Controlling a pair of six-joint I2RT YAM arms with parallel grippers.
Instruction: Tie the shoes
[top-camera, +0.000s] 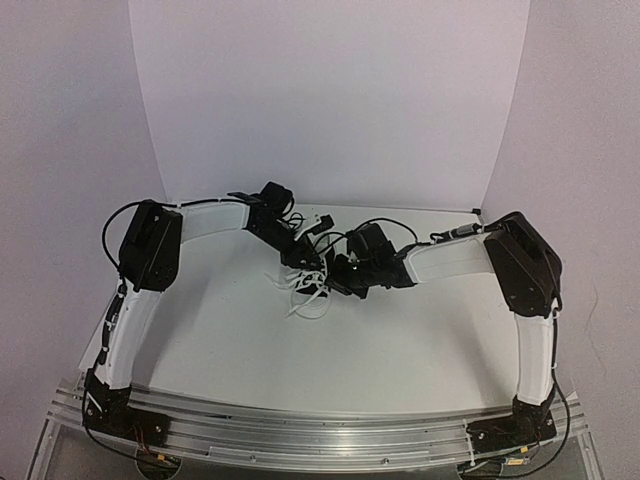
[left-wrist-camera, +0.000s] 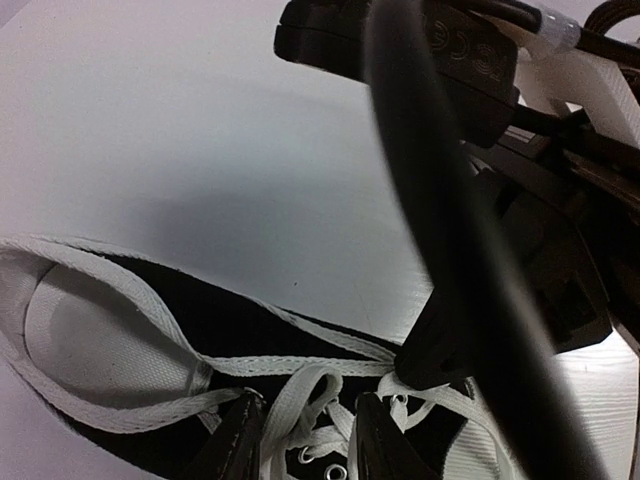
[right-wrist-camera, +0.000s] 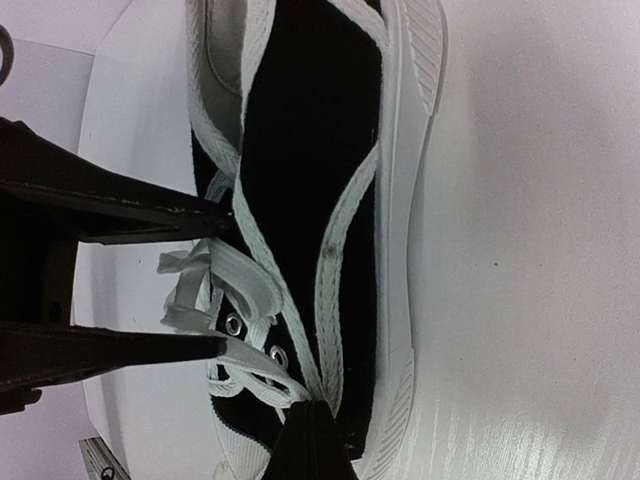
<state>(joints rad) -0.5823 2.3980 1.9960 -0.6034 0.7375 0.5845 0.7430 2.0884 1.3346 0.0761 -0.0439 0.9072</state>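
Observation:
The black canvas sneaker (right-wrist-camera: 310, 150) with white sole stands upright, seen from the side in the right wrist view; in the top view it is mostly hidden under both grippers, with its white laces (top-camera: 305, 298) spilling toward me. My left gripper (left-wrist-camera: 310, 440) is open, its fingers either side of a lace loop (left-wrist-camera: 305, 390) above the eyelets. My right gripper (right-wrist-camera: 230, 285) is closed on the loose laces (right-wrist-camera: 215, 275) at the shoe's tongue. In the top view the left gripper (top-camera: 303, 255) and right gripper (top-camera: 338, 275) meet tip to tip over the shoe.
A white table (top-camera: 400, 340) with a white backdrop (top-camera: 330, 100) behind it. The right gripper's black body and a thick cable (left-wrist-camera: 450, 250) fill the right of the left wrist view. A black fingertip (right-wrist-camera: 312, 445) pokes in at the shoe's toe end.

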